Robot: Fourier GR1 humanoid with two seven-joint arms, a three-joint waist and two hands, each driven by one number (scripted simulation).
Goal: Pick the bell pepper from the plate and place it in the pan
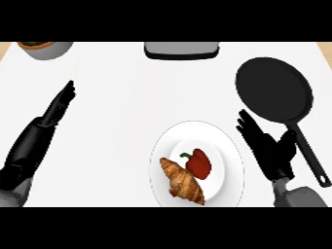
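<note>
Bell pepper (pixel 199 164) lay on the white plate (pixel 230 146), right of plate centre, touching the croissant (pixel 182 182) on its left; green stem pointed up and left. Right robot hand (pixel 267 146) was released, fingers straight, just beside the plate's right rim, between plate and pan (pixel 274 89) handle. Left robot hand (pixel 56 109) was also released, resting well left of the plate on the worktop (pixel 125 97). Judgement: pepper likely light, hollow, fairly stiff, with glossy and probably slippery skin. Best hold looked to be across its widest body from the croissant-free right side, not by the stem.
</note>
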